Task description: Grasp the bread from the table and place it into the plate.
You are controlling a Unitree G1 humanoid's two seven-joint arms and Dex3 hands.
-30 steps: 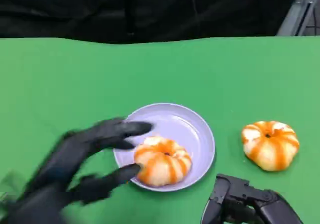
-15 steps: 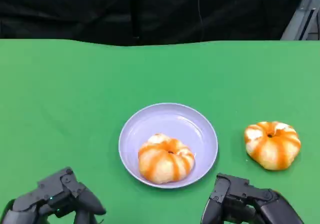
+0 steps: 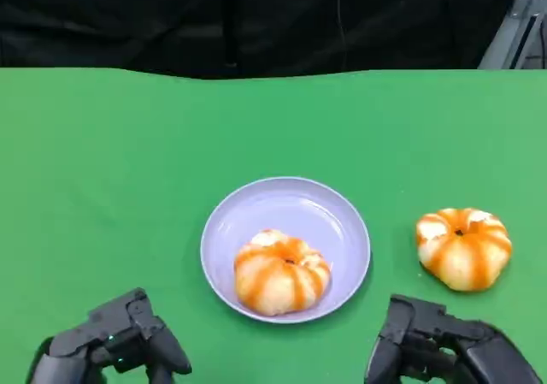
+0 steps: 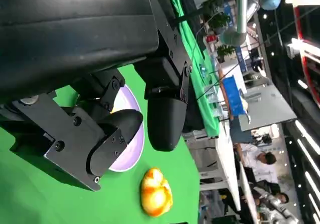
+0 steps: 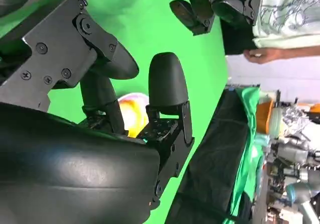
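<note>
One bread [image 3: 281, 272] is seen lying inside the plate [image 3: 256, 204], toward its near rim, while a second bread [image 3: 463, 248] lies on the green table [image 3: 128, 162], just beyond the right hand [image 3: 444, 350] and slightly to its outer side. The step in hand is judged to be the pick-up of that second bread, since it alone lies outside the plate. For this to be done well, the right hand should be carried forward and a little outward until the bread sits between thumb and fingers, and the grasp should be closed gently around the rounded sides, as the bread looks soft and easily dented. When it is carried inward to the plate, it is best set down on the bare far part, so that the bread already there is not pushed over the rim. Both hands are held low at the near edge of the table, well short of plate and bread. Nothing is held by the right hand; its fingers are seen apart in the right wrist view. The left hand [image 3: 115, 341] rests near-left of the plate, likewise empty, with a gap between its fingers [image 4: 165, 119] in the left wrist view.
</note>
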